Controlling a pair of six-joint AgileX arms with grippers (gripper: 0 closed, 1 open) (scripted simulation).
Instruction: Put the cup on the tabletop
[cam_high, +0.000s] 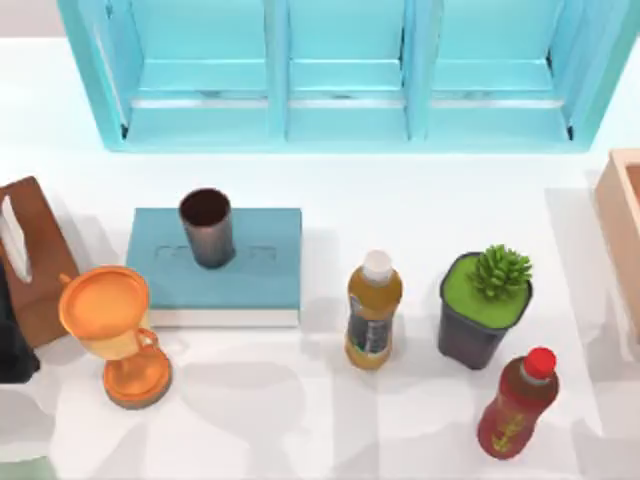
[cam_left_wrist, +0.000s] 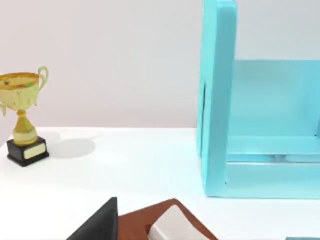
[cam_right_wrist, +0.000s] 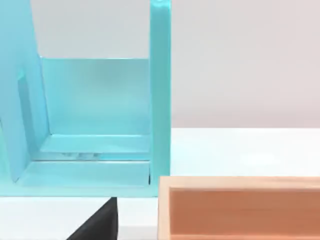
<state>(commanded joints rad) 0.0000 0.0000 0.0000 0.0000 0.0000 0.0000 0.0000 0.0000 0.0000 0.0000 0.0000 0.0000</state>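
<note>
The cup (cam_high: 207, 228), a small dark reddish-brown tumbler, stands upright on a flat teal-blue book (cam_high: 250, 275) at the left of the white tabletop (cam_high: 400, 200). No gripper is near it. A dark part of my left arm (cam_high: 15, 345) sits at the top view's left edge, beside the brown tissue box (cam_high: 35, 255). The left wrist view has a dark piece of my left gripper (cam_left_wrist: 100, 225) at its lower edge. A like piece of my right gripper (cam_right_wrist: 100, 220) appears in the right wrist view.
An orange goblet (cam_high: 112, 330) stands in front of the book. To the right are a yellow bottle (cam_high: 373, 310), a potted plant (cam_high: 485, 305) and a red bottle (cam_high: 517, 402). A turquoise cabinet (cam_high: 340, 110) spans the back. A wooden box (cam_high: 625, 230) is at the right edge.
</note>
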